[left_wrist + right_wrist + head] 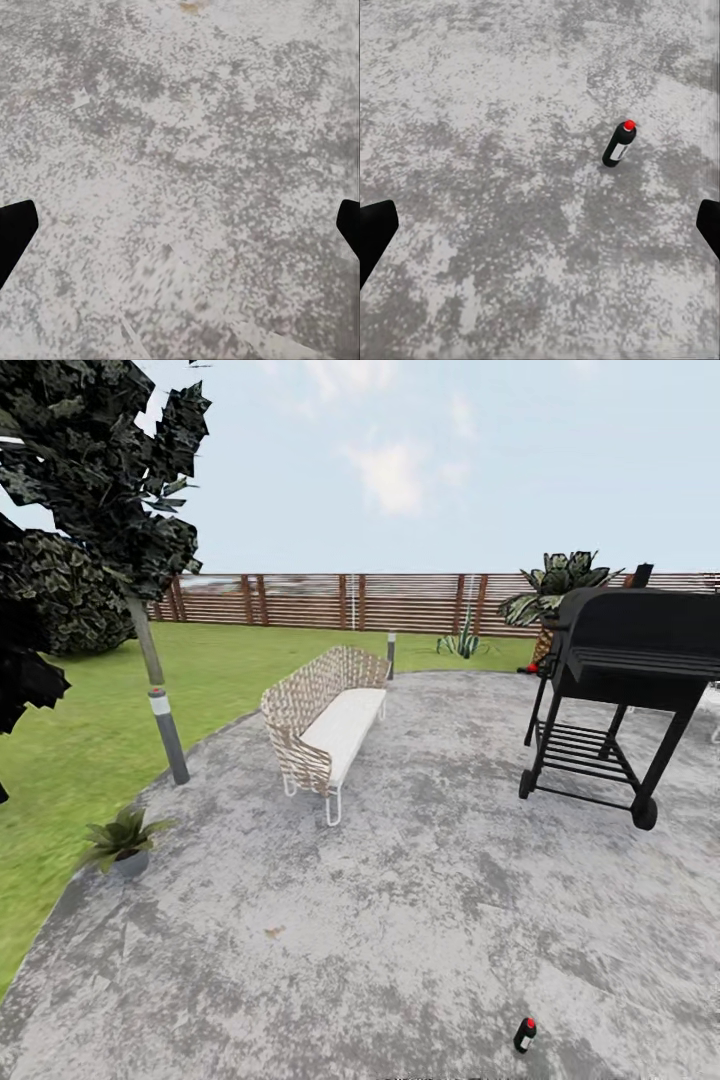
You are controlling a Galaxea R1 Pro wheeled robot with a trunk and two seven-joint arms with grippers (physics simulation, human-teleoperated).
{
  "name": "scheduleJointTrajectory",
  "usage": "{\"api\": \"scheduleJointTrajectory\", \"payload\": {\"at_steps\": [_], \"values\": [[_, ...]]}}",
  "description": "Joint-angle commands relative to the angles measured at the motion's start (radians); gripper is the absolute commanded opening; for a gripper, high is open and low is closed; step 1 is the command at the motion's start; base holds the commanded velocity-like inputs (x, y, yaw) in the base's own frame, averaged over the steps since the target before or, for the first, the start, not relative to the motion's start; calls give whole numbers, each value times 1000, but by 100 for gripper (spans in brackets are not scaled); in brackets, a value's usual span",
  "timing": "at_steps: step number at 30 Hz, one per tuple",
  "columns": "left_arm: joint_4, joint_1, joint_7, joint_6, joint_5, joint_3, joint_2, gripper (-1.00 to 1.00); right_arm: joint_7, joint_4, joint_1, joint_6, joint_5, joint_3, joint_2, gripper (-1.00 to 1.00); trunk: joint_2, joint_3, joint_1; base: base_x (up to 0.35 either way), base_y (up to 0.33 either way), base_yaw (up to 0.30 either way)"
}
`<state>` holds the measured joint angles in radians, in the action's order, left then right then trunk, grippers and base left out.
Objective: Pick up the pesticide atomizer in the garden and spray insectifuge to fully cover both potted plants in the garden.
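pesticide atomizer (525, 1035), a dark bottle with red cap, stands upright on the grey patio (420, 920), alone. 1 potted plant (122, 842) sits at the patio edge beside the lawn (90, 720). both grippers' fingers (375, 229) (15, 229) are spread wide over bare paving, holding nothing.

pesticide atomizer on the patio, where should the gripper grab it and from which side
Grip the pesticide atomizer around its dark cylindrical body, below the red cap, probably from the side: it stands upright and alone on the paved patio. The right gripper looks open, nearer.
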<state>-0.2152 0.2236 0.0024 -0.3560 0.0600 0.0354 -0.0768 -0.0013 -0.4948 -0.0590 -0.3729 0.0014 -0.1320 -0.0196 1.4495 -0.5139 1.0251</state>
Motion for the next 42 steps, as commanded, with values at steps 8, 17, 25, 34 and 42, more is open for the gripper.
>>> {"api": "scheduleJointTrajectory", "payload": {"at_steps": [8, 17, 25, 34, 42], "values": [[0, 0, -1, -3, 5, 0, 0, 100, -1, 0, -1, -4, 2, -1, 0, 100, 0, -6, 0, 0, 0, -237], [0, 0, -1, -3, 3, -3, 1, 100, -2, 0, -1, -3, 1, -1, 0, 100, 0, -11, 0, 0, 0, -252], [0, 0, -1, -3, 3, -4, 1, 100, -1, -1, -1, -3, 1, -1, 0, 100, 0, -16, 0, 0, 0, -275], [0, 0, -1, -3, 3, -5, 2, 100, -2, -3, -1, -4, 0, -1, 0, 100, 0, -24, 0, 0, 0, -265], [0, 0, -1, -3, 3, -5, 2, 100, -2, -4, -1, -4, 0, -3, 0, 100, 0, -29, 0, 0, 0, -272]]}}
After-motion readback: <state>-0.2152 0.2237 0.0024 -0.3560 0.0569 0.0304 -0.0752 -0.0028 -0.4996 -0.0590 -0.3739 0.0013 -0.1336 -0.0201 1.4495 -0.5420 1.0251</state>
